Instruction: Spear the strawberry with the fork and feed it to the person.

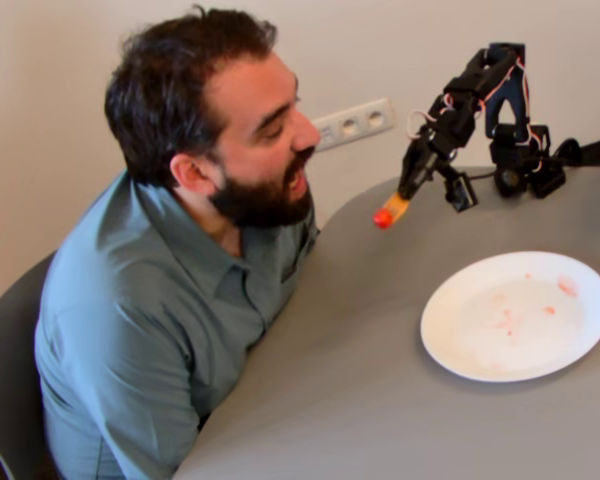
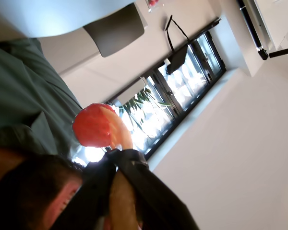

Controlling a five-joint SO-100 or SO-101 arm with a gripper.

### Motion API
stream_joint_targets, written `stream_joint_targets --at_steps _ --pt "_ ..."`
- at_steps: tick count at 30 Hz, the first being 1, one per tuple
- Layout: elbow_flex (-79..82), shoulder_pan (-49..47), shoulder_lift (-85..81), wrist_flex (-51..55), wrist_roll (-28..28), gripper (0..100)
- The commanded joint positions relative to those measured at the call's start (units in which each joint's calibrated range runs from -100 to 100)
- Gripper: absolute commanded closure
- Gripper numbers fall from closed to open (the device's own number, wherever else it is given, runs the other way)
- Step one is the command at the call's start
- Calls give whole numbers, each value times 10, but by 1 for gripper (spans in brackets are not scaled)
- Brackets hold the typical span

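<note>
The black wired arm reaches left over the grey table (image 1: 380, 400) in the fixed view. Its gripper (image 1: 412, 185) is shut on the pale orange-tan fork (image 1: 396, 207). The small red strawberry (image 1: 382, 218) sits speared on the fork's tip, in the air, a short way right of the person's (image 1: 240, 130) open mouth and a little below it. He leans forward in a grey-green shirt. In the wrist view the strawberry (image 2: 91, 125) is on the fork (image 2: 121, 139) ahead of the black gripper (image 2: 117, 165), with the man's shirt (image 2: 24, 96) and beard (image 2: 24, 196) close behind it.
A white plate (image 1: 442, 345) with faint pink juice smears lies on the table at the right, below the arm. The arm's base (image 1: 520, 165) stands at the table's far right edge. A wall socket strip (image 1: 355, 122) is behind. Windows (image 2: 182, 91) cross part of the wrist view's background.
</note>
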Motion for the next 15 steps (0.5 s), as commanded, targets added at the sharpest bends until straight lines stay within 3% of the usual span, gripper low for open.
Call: stream_joint_targets --at_steps 1,3,15 --pt "-61 3 3 -10 24 98" --pt "-83 12 5 -11 49 98" --pt "-210 59 106 -12 49 98"
